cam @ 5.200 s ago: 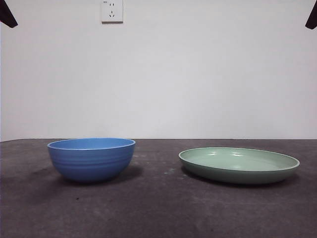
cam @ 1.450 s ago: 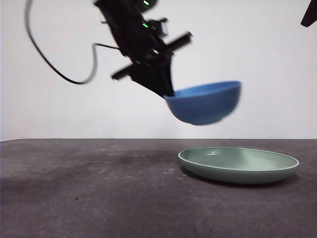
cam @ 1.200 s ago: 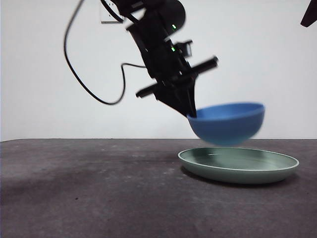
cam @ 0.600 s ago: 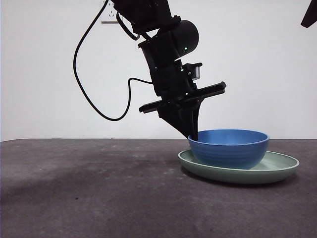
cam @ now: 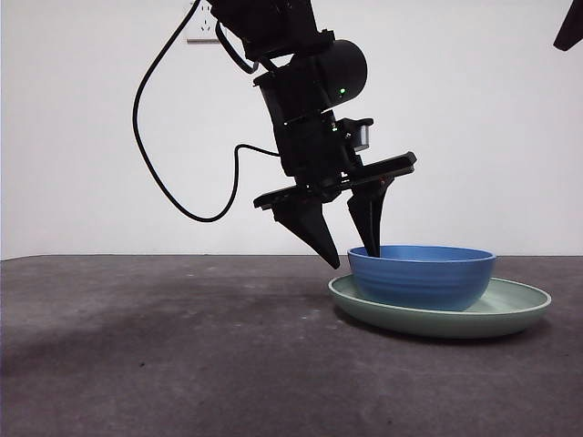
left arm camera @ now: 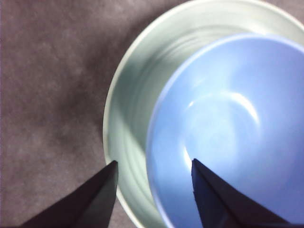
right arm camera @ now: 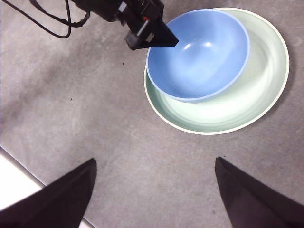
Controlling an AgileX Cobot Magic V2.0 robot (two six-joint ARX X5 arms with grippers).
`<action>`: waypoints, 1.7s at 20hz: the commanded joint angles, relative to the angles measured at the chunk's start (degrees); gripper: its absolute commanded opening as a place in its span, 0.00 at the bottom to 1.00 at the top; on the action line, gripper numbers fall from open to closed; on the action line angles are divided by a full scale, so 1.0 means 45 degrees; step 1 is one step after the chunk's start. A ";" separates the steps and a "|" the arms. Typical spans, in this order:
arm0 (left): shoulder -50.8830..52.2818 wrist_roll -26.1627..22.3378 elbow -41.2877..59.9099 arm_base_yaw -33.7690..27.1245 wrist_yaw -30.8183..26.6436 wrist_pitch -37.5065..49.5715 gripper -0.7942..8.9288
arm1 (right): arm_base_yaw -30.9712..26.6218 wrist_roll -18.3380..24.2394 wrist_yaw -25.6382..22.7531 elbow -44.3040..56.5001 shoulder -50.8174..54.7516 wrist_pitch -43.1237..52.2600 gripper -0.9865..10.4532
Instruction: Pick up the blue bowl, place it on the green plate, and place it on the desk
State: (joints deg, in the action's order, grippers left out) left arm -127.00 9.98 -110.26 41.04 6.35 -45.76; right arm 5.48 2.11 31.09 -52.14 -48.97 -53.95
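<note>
The blue bowl (cam: 422, 276) (left arm camera: 228, 128) (right arm camera: 198, 54) sits upright inside the green plate (cam: 510, 308) (left arm camera: 130, 118) (right arm camera: 259, 90), toward the plate's left side, on the desk (cam: 182, 355). My left gripper (cam: 351, 246) (left arm camera: 152, 173) is open and straddles the bowl's left rim, one jaw inside the bowl and one outside it over the plate; neither jaw grips the rim. My right gripper (right arm camera: 154, 166) hangs open high above the desk, away from the dishes, holding nothing.
A black cable (cam: 159, 173) loops down from the left arm over the desk's left half. A white wall outlet (cam: 202, 35) is on the back wall. The right arm shows only as a black tip (cam: 572, 32) at the top right corner.
The left gripper carried the bowl from the desk's left side over to the plate, set it down, and has now opened its jaws, letting go of the rim.
</note>
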 commanded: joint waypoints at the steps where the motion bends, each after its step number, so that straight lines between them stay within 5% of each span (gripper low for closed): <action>1: 0.0816 -0.0155 -0.0423 -0.0073 0.0063 0.0053 0.34 | 0.0029 -0.0092 -0.0019 -0.0248 -0.0068 0.0097 0.44; 13: 0.7300 -0.1326 -0.0141 -0.2055 0.0340 -0.0597 0.34 | 0.0029 -0.0087 -0.0019 -0.0248 -0.0068 0.0175 0.44; 27: 1.4508 -0.1783 1.0001 -0.2773 0.3701 0.0865 0.34 | 0.0029 -0.0087 -0.0019 -0.0248 -0.0073 0.0194 0.44; 34: 1.5829 -0.1783 1.1924 -0.2769 0.4386 0.0806 0.34 | 0.0029 -0.0097 -0.0015 -0.0248 -0.0078 0.0180 0.44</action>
State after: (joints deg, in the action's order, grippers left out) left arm -55.44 2.44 -56.18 28.27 25.67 -42.61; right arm 5.48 2.09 31.07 -52.14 -48.95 -53.63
